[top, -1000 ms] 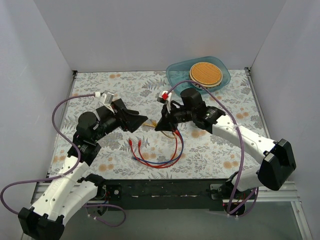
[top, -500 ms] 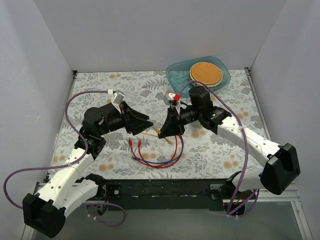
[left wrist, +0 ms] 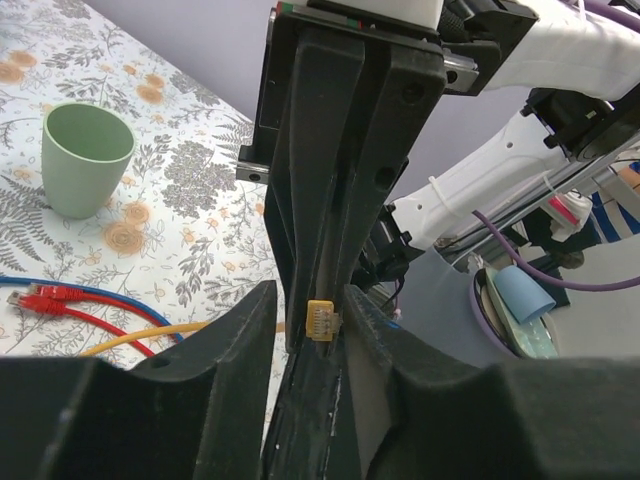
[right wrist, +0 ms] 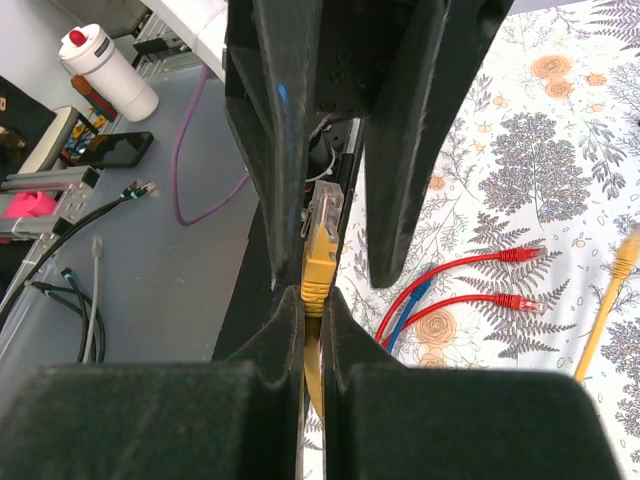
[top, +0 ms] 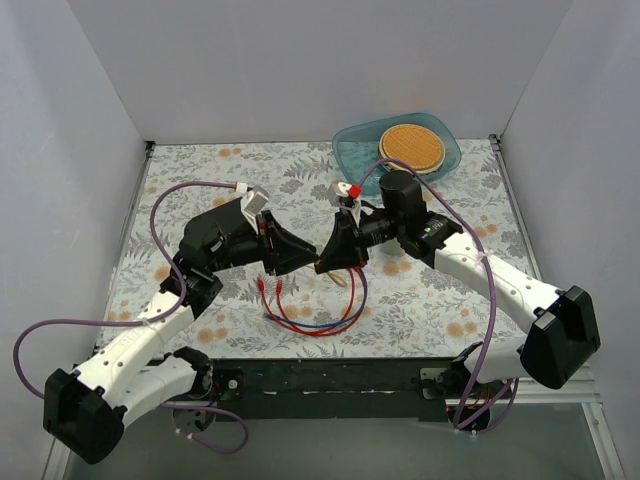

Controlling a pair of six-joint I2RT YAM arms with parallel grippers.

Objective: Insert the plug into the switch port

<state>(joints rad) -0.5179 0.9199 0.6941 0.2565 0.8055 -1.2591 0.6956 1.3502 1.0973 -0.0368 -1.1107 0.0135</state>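
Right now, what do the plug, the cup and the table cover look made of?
Plug: yellow boot with a clear glossy tip, likely moulded plastic.
Cup: pale green, even colour, soft sheen; plastic or ceramic, can't tell.
Table cover: floral print, flat and matte; probably cloth or a vinyl sheet.

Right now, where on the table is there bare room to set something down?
Bare cloth: back left, between the left wall and the teal tray; front right, beside the cable loops. Crowded: centre, where left gripper, holding nothing yet, meets right gripper, holding the plug.
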